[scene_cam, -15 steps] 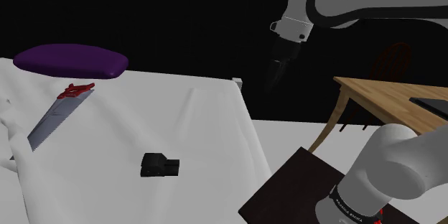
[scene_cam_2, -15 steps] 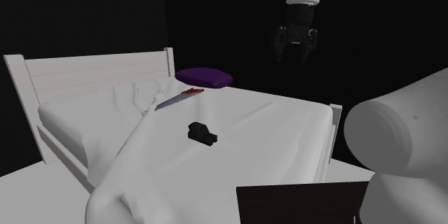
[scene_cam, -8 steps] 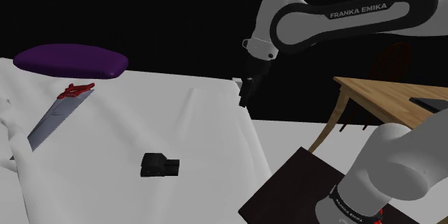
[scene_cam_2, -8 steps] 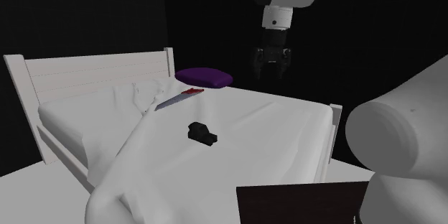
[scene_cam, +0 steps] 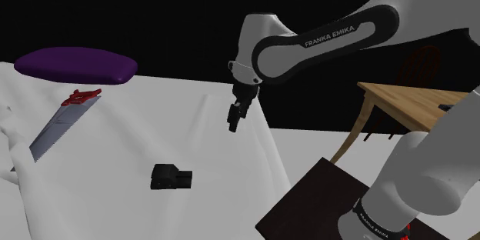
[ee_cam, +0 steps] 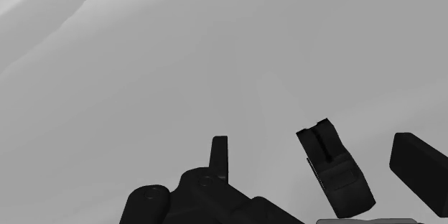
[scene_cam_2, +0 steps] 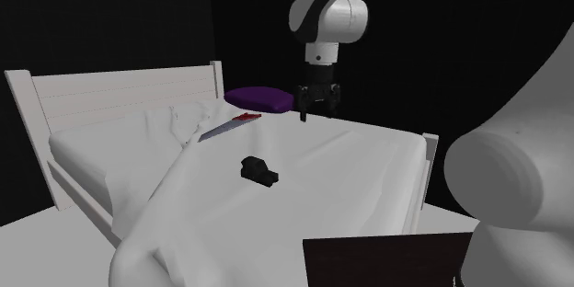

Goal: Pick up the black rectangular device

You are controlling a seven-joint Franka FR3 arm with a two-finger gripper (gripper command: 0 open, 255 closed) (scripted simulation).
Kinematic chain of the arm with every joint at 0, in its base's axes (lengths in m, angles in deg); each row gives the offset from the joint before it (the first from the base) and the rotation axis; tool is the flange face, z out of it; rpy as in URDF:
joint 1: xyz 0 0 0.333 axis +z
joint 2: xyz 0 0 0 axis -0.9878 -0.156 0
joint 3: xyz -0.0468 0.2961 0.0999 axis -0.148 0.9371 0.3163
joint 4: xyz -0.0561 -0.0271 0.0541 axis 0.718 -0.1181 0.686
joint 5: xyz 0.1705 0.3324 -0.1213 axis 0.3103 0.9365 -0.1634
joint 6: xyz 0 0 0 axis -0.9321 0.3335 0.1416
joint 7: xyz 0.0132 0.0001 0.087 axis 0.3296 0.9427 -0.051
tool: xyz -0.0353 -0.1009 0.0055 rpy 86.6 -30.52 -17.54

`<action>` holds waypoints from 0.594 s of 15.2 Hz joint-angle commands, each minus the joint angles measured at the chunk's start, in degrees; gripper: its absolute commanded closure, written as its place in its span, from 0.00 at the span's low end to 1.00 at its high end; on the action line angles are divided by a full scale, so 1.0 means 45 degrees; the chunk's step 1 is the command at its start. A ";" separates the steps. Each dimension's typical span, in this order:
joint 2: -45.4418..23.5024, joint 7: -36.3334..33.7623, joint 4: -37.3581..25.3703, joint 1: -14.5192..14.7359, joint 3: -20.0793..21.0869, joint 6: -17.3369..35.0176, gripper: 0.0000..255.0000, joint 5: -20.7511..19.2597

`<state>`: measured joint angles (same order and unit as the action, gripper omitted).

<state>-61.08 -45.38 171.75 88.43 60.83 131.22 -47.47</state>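
Since half a second ago the arm has swung in from the black area beyond the bed and dropped lower. Its end effector (scene_cam: 235, 121) now hangs over the white sheet of the bed (scene_cam: 154, 115) rather than off past the far foot corner. It points down, with its two fingers standing apart and nothing between them, as the second exterior view shows most plainly.

Nothing on the bed has shifted. The black rectangular device (scene_cam: 169, 177) lies flat on the sheet near the middle of the bed, with a small block jutting from one end. It is well apart from the end effector, which hangs above the far side of the bed between the purple pillow (scene_cam: 75, 66) and the foot edge. A saw (scene_cam: 61, 123) with a red handle lies nearer the pillow, away from the device.

The step in hand looks like the approach: the reach across is largely made, but the grasp has not begun. The next move calls for carrying the end effector toward the bed's middle until it is over the device. The fingers then need to be turned so they straddle its narrower sides, and lowered while kept apart until they flank the body. The sheet is soft and creased, so a gentle descent seems wise.
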 commanded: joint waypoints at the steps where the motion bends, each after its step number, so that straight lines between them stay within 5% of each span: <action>1: -0.1112 -0.0131 -0.0480 0.0047 0.0206 0.0559 0.00 -0.0348; 9: -0.5008 -0.1195 -0.2737 0.0774 0.0720 0.1767 0.00 -0.2131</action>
<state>-81.13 -50.09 160.96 91.37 63.93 138.54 -55.83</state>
